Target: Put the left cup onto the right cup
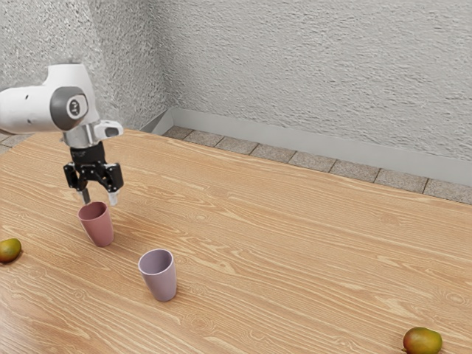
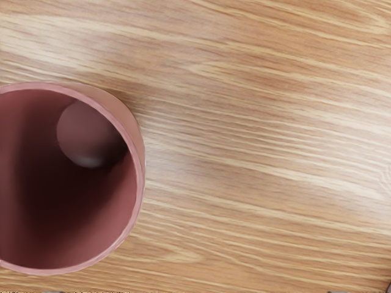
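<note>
two cups (image 1: 96,223) (image 1: 158,274), two mangoes (image 1: 9,250) (image 1: 422,341), one pincer (image 1: 99,198)

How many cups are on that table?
2. A dusty-pink tapered cup stands upright right under the black pincer, toward the exterior view's left. A lavender tapered cup stands upright apart from it, nearer the camera and further right. Nothing looks able to hide another.

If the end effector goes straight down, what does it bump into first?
Probably the pink cup, at its rim, right beneath the open end effector, though depth is hard to judge.
</note>
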Tool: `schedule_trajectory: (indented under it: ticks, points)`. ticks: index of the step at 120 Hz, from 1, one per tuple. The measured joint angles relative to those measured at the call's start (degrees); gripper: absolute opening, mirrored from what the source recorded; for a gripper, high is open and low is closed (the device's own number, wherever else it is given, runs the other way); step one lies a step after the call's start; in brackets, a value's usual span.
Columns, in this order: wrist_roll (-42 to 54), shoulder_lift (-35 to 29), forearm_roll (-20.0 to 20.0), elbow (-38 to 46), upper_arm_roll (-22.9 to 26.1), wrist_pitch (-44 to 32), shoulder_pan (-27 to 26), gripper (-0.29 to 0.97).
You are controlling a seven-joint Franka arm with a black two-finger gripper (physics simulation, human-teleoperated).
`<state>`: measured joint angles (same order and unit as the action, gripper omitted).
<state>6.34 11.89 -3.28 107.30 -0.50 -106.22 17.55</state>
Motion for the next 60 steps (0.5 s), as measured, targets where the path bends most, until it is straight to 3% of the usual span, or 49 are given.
schedule_trajectory:
  ticks: [60]
  points:
    - [0.14, 2.87, 0.97, 1.06, -1.25, -7.01, -0.27, 0.51]
